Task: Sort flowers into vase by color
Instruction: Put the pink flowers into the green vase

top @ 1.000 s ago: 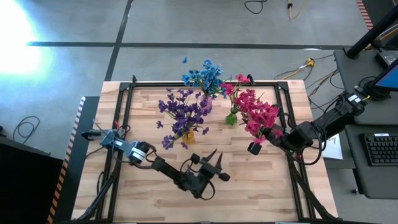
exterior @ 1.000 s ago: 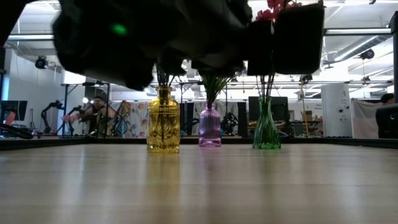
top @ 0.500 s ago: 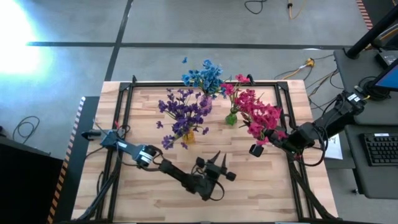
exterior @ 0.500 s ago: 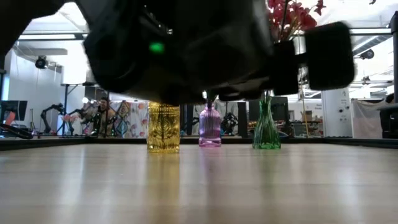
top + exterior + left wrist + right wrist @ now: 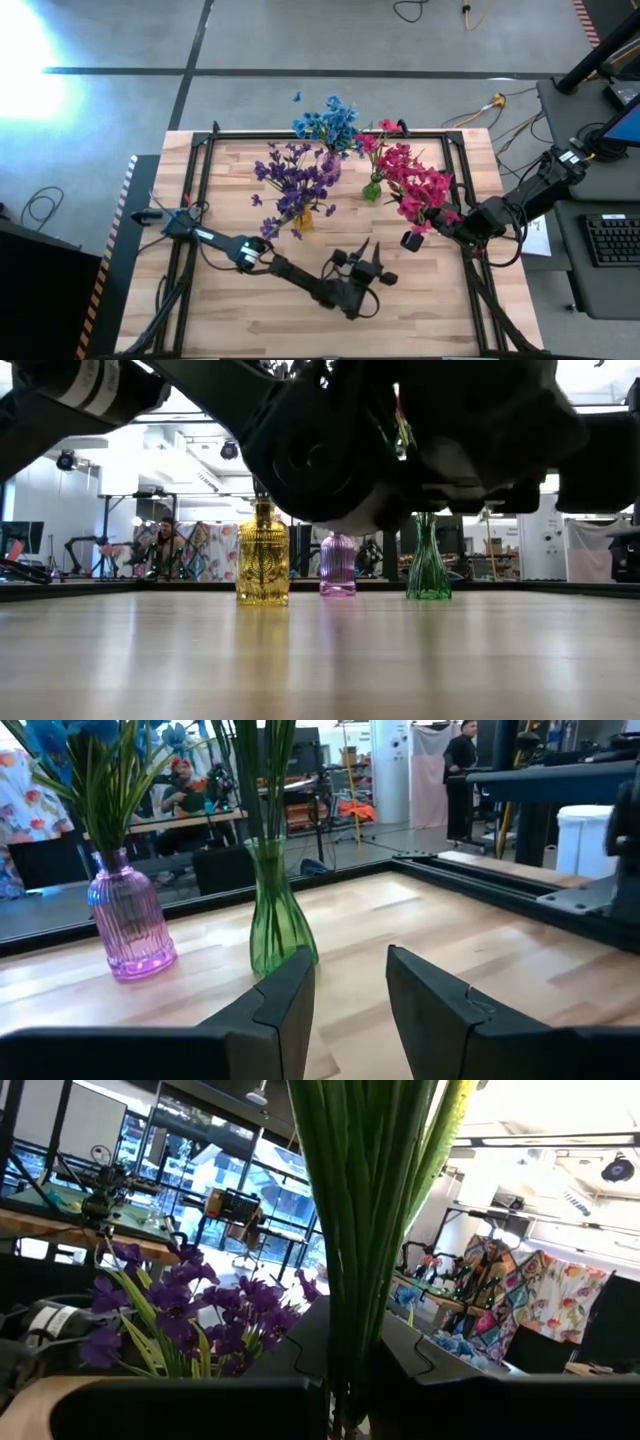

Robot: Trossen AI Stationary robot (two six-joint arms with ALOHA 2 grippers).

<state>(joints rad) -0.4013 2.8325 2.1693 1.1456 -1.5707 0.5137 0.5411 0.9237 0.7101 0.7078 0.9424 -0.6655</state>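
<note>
The right pincer [image 5: 412,238] is clenched on a bunch of red-pink flowers [image 5: 418,188], gripping the bundled green stems [image 5: 372,1230] between its fingers; it sits at the right of centre in the high view, above the counter [image 5: 440,300]. The blooms of the bunch spread up and to the left of the pincer, reaching beside the green vase [image 5: 372,189]. The left pincer [image 5: 368,268] is in the lower middle of the high view, its two fingers [image 5: 285,1010] parted with nothing between them, pointing toward the green vase, which the left wrist view shows just ahead with stems standing in it. Three vases stand in a row near the upper middle of the counter: a yellow vase [image 5: 263,556], a purple-pink vase [image 5: 337,565] and the green vase. In the high view, purple flowers [image 5: 293,180] rise over the yellow vase, and blue flowers [image 5: 328,122] over the purple-pink vase at the counter's upper edge. A few red-pink blooms [image 5: 380,133] also stand over the green vase. The low view is largely blocked by a dark arm [image 5: 330,450] close to the camera.
</note>
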